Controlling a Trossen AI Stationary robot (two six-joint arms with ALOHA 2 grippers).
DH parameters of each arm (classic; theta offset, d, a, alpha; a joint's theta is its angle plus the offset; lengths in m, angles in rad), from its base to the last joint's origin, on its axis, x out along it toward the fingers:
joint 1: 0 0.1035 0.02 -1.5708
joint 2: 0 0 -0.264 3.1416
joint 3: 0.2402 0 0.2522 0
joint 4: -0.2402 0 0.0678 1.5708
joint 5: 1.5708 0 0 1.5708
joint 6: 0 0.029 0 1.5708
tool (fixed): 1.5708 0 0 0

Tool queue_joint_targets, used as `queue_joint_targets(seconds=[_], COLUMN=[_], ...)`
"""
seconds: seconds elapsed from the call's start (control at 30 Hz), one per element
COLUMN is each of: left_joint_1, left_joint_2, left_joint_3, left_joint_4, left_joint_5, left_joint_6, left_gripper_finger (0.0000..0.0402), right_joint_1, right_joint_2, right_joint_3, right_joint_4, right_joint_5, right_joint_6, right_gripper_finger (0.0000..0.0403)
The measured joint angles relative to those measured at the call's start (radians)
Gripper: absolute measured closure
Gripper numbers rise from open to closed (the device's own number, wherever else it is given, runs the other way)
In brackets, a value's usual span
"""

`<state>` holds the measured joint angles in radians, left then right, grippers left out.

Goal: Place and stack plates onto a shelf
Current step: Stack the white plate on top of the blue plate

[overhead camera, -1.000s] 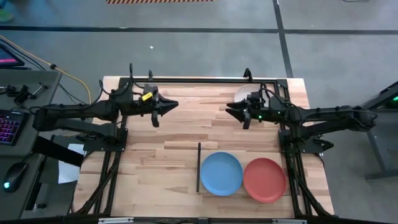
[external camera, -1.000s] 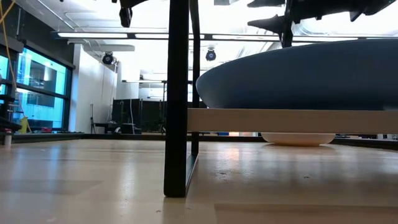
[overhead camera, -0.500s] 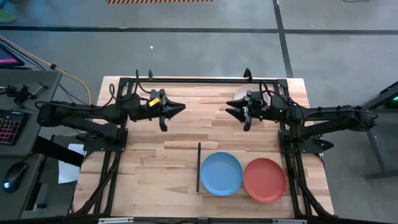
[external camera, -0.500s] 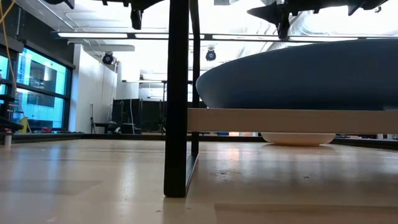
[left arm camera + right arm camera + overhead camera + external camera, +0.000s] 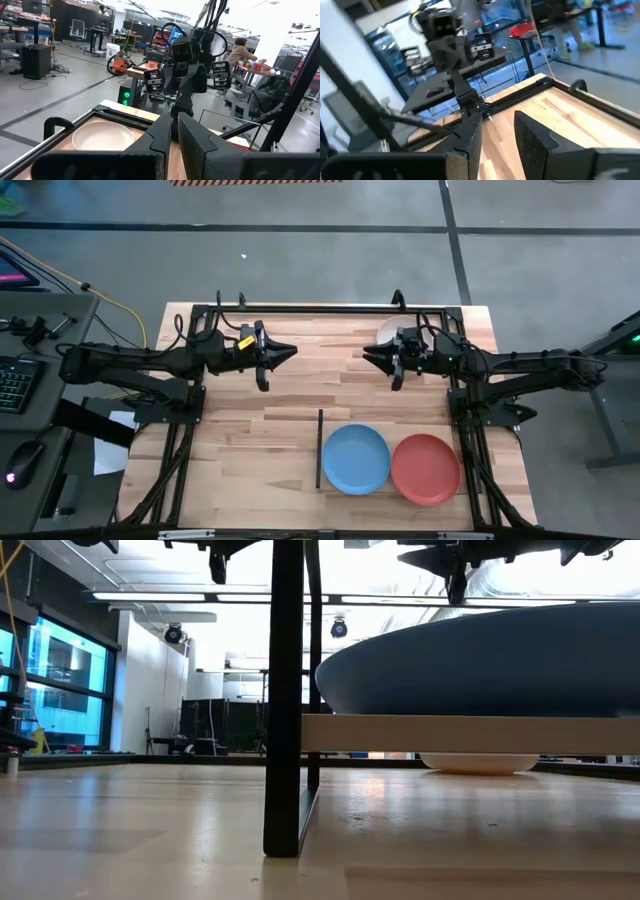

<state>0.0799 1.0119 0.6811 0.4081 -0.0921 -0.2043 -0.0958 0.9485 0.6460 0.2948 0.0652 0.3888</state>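
The blue plate (image 5: pixel 355 458) and the red plate (image 5: pixel 426 468) lie side by side on the light-wood shelf (image 5: pixel 460 735), right of its black upright strip (image 5: pixel 320 448). The blue plate (image 5: pixel 480 660) sits on its base on the raised panel. The cream-white plate (image 5: pixel 388 330) lies on the table near the far edge, partly under my right arm, and shows as the cream-white plate (image 5: pixel 102 137) in the left wrist view. My left gripper (image 5: pixel 290 352) and right gripper (image 5: pixel 368 356) hover facing each other above the far middle of the table, both open, the left only narrowly.
A black frame (image 5: pixel 330 308) runs along the table's far edge and down both sides. Bare wood lies between the grippers and left of the shelf. A desk with a keyboard (image 5: pixel 15 385) stands off the table's left. A person (image 5: pixel 242 50) sits in the room beyond.
My left gripper has moved toward the table's right, closer to the middle, then held still. My right gripper has risen slightly. The plates have not moved.
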Motion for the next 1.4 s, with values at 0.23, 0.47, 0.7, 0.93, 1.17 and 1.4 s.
queue_joint_targets(seconds=[0.23, 0.47, 0.7, 0.93, 1.17, 1.4], left_joint_1=[0.000, 0.000, 0.000, 0.000, 0.000, 0.000], left_joint_2=[0.000, 0.000, 0.000, 0.000, 0.000, 0.000], left_joint_3=[0.000, 0.000, 0.000, 0.000, 0.000, 0.000], left_joint_4=[0.000, 0.000, -0.003, -0.007, -0.007, -0.010], left_joint_5=[0.000, -0.002, -0.002, -0.002, -0.002, -0.002], left_joint_6=[-0.002, -0.004, -0.003, -0.004, -0.004, -0.027], left_gripper_finger=[0.0378, 0.0378, 0.0378, 0.0378, 0.0378, 0.0378], right_joint_1=[-0.041, -0.139, -0.238, -0.311, -0.349, -0.389], right_joint_2=[0.000, 0.025, 0.040, 0.038, 0.038, 0.039], right_joint_3=[0.000, 0.000, -0.024, -0.186, -0.276, -0.282], right_joint_4=[-0.198, -0.707, -1.061, -0.957, -0.769, -0.782], right_joint_5=[0.203, 0.265, 0.254, 0.214, 0.264, 0.300], right_joint_6=[0.197, 0.517, 0.818, 0.975, 1.090, 1.098], right_gripper_finger=[0.0308, 0.0308, 0.0308, 0.0308, 0.0308, 0.0308])
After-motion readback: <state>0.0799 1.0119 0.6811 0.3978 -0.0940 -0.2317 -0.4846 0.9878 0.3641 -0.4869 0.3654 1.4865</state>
